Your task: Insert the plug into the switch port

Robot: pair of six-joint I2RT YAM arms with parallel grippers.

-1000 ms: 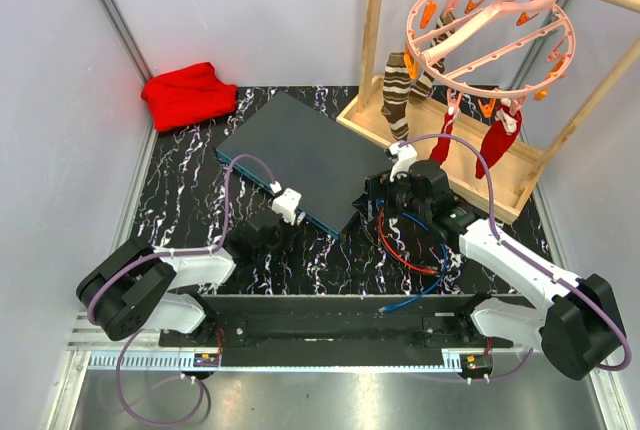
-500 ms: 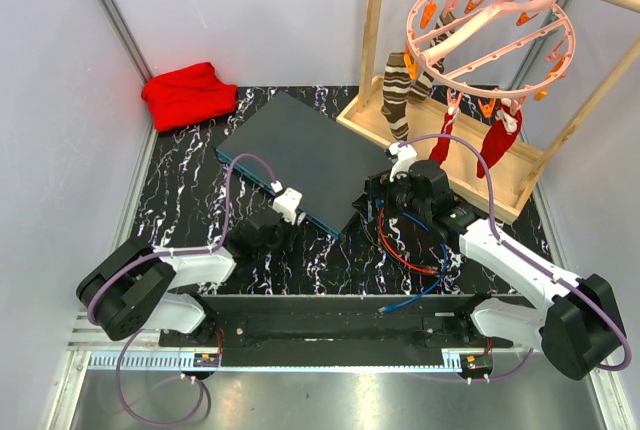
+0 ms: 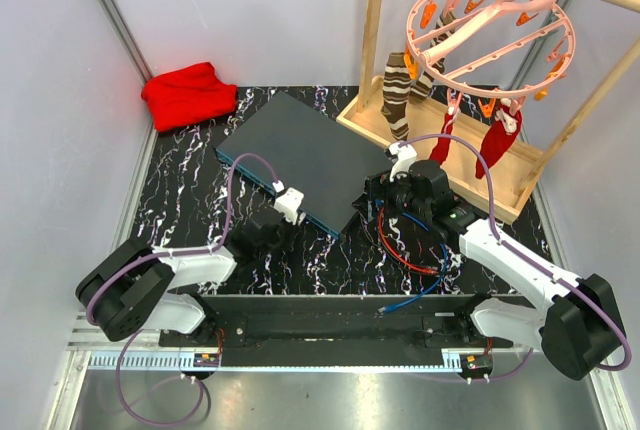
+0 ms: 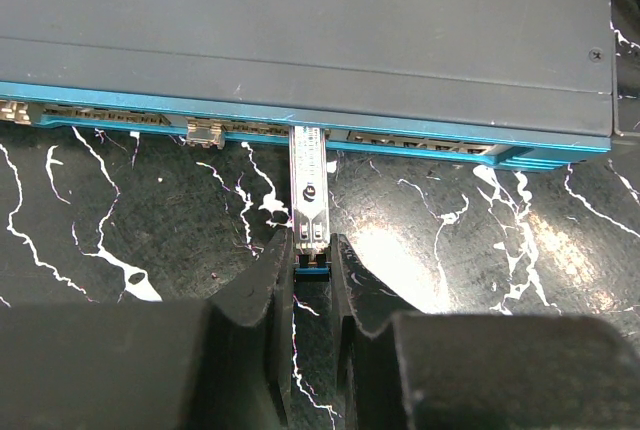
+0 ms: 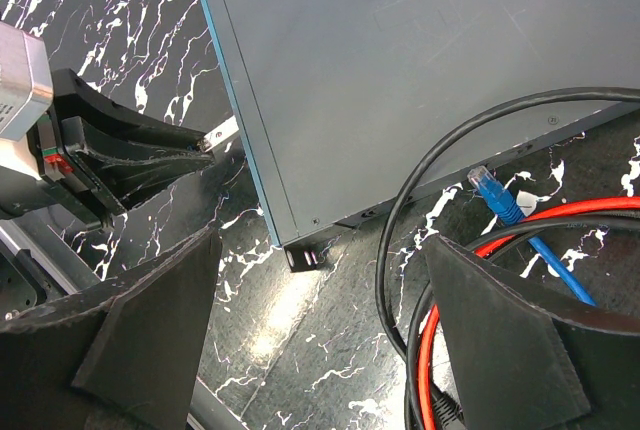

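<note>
at the switch (image 4: 300,30) front edge, the left gripper (image 4: 308,250) is clamped on the tail of the silver plug (image 4: 309,190), whose tip at 12 o'clock meets that edge. the right gripper (image 5: 320,245) gapes wide, empty, over the switch's corner.

Loose cables (image 5: 497,195) crowd the table beside the switch's (image 5: 400,70) corner.

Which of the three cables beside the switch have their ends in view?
The blue cable: its blue tip lies just off the corner of the switch. The black cable also shows its plug end; the red cable only loops past, no end showing.
</note>
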